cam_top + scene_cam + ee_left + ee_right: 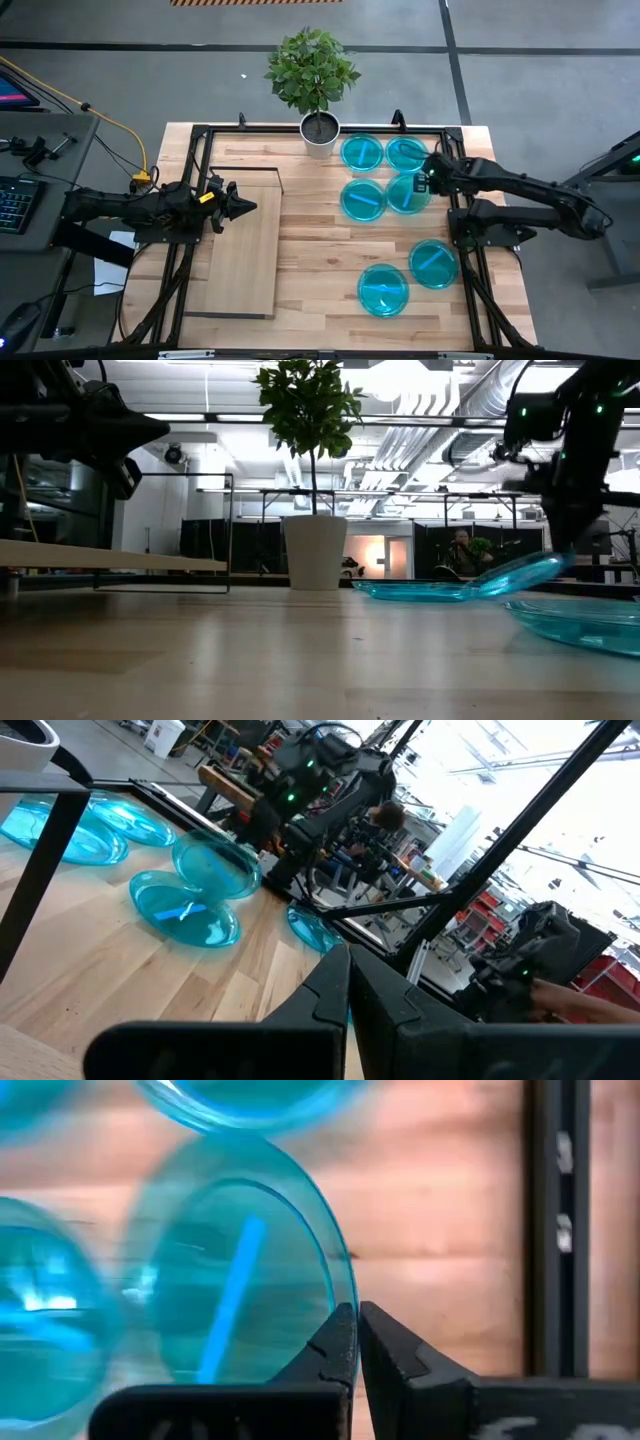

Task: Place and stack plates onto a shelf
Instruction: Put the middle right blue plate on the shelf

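Butcher-block table (pixel 320 260) — right gripper (pixel 428 182) pinches a tilted plate (pixel 406 194).

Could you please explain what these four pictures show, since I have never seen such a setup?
This is a robot with two dark arms at a wooden table. One picture looks straight down, one looks level across the tabletop, and two come from cameras on the arms' wrists. Six blue plates lie on the right side, a pale shelf on the left, and a potted plant at the far edge. The right tool is shut on the rim of one plate, tilting it up off the table. The left tool is shut, holds nothing, and waits above the shelf.
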Motion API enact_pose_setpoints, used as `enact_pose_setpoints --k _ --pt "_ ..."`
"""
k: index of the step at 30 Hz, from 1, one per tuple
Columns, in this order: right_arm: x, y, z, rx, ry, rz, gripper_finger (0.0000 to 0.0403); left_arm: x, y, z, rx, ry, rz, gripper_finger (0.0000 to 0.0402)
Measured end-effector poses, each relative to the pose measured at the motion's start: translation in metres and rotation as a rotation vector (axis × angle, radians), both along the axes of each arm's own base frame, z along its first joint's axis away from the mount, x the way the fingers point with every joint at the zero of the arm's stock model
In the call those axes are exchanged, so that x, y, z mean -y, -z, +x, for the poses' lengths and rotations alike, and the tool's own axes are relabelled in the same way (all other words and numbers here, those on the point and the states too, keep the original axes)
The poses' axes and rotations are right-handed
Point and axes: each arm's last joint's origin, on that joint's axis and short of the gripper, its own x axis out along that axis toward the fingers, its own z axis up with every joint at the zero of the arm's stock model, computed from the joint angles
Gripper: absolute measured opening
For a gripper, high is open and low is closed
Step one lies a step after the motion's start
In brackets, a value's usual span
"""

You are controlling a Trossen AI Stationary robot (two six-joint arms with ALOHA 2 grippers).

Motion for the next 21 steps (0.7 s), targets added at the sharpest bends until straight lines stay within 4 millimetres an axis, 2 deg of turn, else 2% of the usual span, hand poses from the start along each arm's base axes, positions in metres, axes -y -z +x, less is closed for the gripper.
enact_pose_setpoints --k 7,11,15,21 --pt "0.001 -0.049 0.001 0.092 -0.095 -0.134 0.0 0.0 0.0 0.0 0.0 0.0 0.0 0.0001" --pt "0.001 -0.067 0.0 0.092 -0.132 -0.167 0.0 0.0 0.0 0.0 0.0 0.0 0.0 0.0001" --pt "-0.001 -0.065 0.0 0.117 -0.13 -0.119 0.0 0.0 0.0 0.0 0.0 0.0 0.0 0.0001" --pt "-0.01 -0.032 0.004 0.134 -0.051 -0.004 0.0 0.0 0.0 0.0 0.0 0.0 0.0 0.0001"
